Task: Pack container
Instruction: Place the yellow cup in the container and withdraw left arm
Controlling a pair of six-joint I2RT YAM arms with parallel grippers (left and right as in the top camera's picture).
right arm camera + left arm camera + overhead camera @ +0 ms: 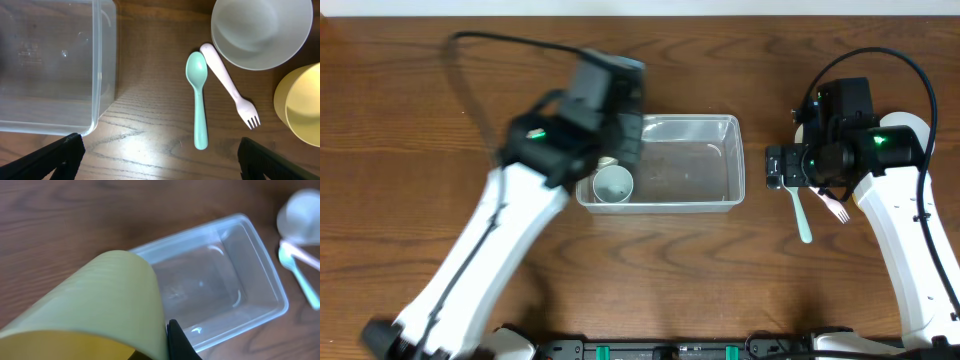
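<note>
The clear rectangular container (735,160) stands at the table's middle. My left gripper (620,140) is over its left end, shut on a pale yellow-green cup (100,305) that fills the near part of the left wrist view; one black finger (176,342) presses its side. From overhead the gripper hides this cup, and I cannot tell whether it touches the floor; another, white cup (613,185) shows at the container's left front corner. The rest of the container (270,280) is empty. My right gripper (160,155) is open and empty, hovering over a spoon and a fork right of the container (107,65).
A teal spoon (198,100) and a pink fork (230,85) lie side by side right of the container. A white bowl (260,30) and a yellow cup (300,105) stand beyond them. Spoon (802,215) and fork (837,208) show under the right arm overhead.
</note>
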